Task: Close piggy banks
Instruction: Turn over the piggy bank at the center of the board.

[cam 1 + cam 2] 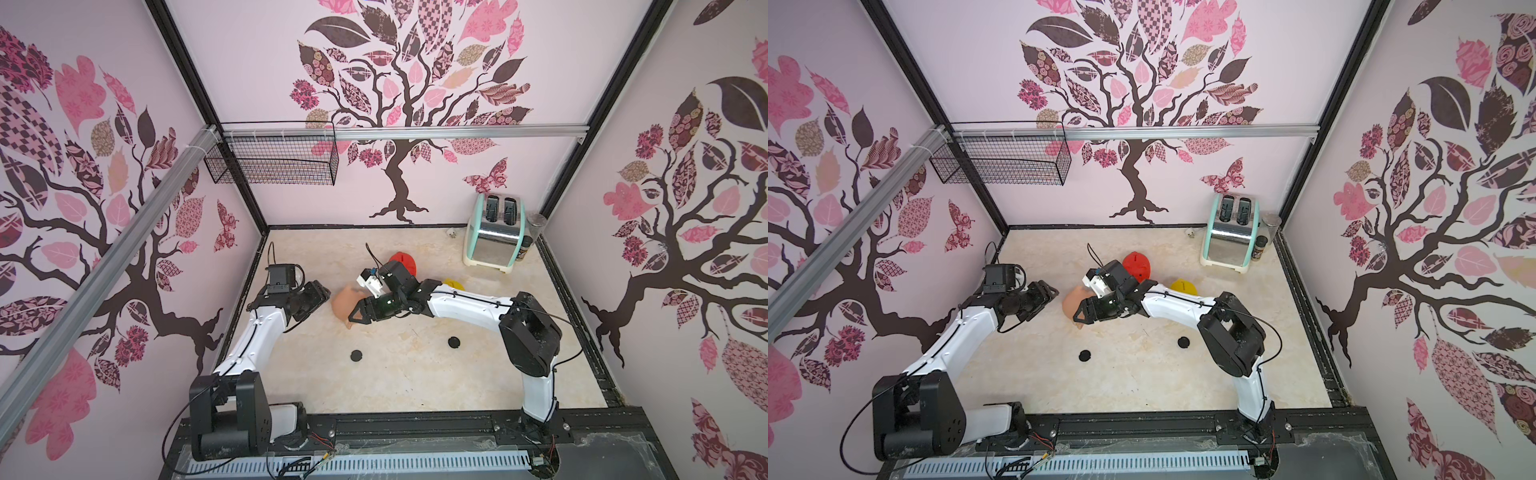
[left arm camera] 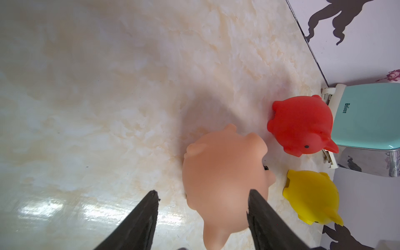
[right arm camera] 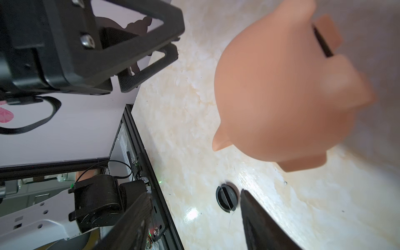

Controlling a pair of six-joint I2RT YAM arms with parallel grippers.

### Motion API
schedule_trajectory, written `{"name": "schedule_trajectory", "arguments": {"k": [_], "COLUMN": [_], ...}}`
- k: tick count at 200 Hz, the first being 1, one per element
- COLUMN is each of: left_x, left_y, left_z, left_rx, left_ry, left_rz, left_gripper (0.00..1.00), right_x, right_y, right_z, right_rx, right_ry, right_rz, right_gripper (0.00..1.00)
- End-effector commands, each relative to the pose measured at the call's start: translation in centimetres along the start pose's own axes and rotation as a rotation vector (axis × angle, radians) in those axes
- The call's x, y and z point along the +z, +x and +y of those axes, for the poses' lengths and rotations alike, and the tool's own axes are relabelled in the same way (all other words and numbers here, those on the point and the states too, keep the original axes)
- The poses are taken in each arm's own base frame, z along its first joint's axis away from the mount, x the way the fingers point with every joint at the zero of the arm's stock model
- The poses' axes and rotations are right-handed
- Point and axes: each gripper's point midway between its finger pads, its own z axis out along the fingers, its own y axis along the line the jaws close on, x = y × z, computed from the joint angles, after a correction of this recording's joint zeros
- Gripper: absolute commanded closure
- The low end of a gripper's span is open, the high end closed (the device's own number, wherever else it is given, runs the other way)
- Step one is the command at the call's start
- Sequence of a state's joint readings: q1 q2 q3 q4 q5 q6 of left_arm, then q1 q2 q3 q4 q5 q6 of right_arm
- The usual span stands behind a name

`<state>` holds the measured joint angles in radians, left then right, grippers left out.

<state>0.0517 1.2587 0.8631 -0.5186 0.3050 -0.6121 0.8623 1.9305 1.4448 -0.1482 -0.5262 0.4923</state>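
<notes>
The peach-pink piggy bank [image 1: 344,300] lies on the marble table between my two grippers. My left gripper [image 1: 325,291] stands open to the left of the pig; neither finger [image 2: 257,207] is against it. My right gripper [image 1: 352,318] hovers open over the pig's near side with nothing between its fingers [image 3: 195,197]. The pig's coin slot [image 3: 322,43] shows in the right wrist view. The red piggy bank [image 1: 405,261] and the yellow piggy bank [image 1: 455,284] stand behind the right arm.
Two black round plugs [image 1: 356,355] [image 1: 453,342] lie on the table nearer the front. A mint and chrome toaster [image 1: 494,235] and a jar [image 1: 530,241] stand in the back right corner. A wire basket [image 1: 274,160] hangs on the back left wall.
</notes>
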Motion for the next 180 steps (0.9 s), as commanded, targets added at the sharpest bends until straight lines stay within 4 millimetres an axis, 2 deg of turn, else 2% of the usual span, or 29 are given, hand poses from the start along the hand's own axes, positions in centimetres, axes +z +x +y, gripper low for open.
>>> {"name": "schedule_trajectory", "arguments": {"k": [1,45,87,114,160,180], "left_x": [-1.1,-1.1,-0.4,0.1,1.5,2.2], "left_y": [0.5,2.9,4.3,4.3,3.8,3.7], "left_z": [0.1,-0.8,-0.6,0.4,0.4,0.3], "left_rx": [0.013,-0.003,0.003,-0.017,-0.047,-0.077], "left_ry": [0.004,0.093,0.089,0.039,0.045,0.065], "left_rz": [-0.023,0.040,0.073,0.070,0.064,0.063], "left_gripper": [0.34,0.41,0.41,0.34,0.36,0.38], "right_x": [-2.2,-3.6,-2.4,-0.9,0.1,-0.3], "right_y": [-1.3,-4.0,-5.2,-5.6,-6.9,-7.7], "right_z": [-0.8,-3.6,-5.8,-6.6,-7.1,-7.3], "right_rx": [-0.054,0.063,0.099,0.114,0.128,0.155], "right_ry": [0.084,0.064,0.084,0.086,0.071,0.062], "right_rz": [-0.067,-0.116,-0.109,-0.081,-0.137,-0.218], "right_gripper": [0.32,0.33,0.34,0.34,0.34,0.34]}}
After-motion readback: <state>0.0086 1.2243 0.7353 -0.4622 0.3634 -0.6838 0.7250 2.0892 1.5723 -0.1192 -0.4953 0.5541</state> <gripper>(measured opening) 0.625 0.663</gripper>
